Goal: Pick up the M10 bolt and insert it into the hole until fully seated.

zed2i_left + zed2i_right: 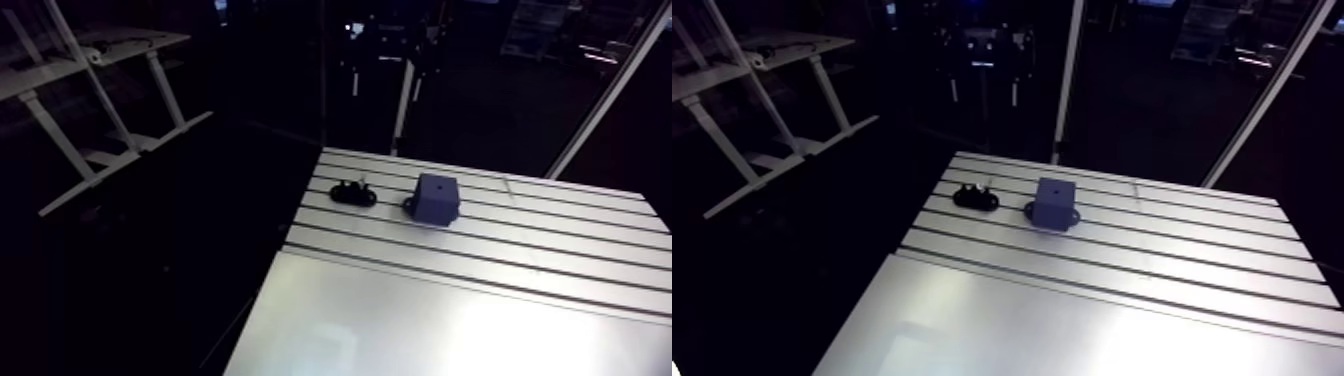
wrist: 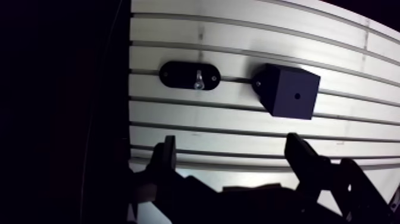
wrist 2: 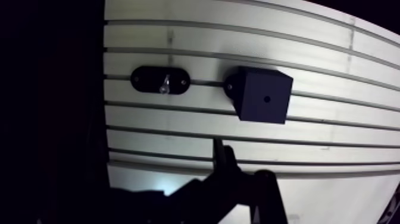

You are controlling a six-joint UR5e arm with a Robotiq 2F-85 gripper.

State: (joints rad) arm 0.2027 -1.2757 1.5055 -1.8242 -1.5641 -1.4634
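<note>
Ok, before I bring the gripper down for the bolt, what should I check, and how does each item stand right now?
1. Gripper open and empty: ok.
2. M10 bolt sitting in its black holder, free to reach from above: ok.
3. Gripper lined up over the bolt: not ok; the bolt lies ahead of the gripper, not in its grasp.
4. Hole in the dark block facing up and unobstructed: ok.
5. Block fastened to the table: cannot tell.
6. Nothing lying between holder and block: ok.
</note>
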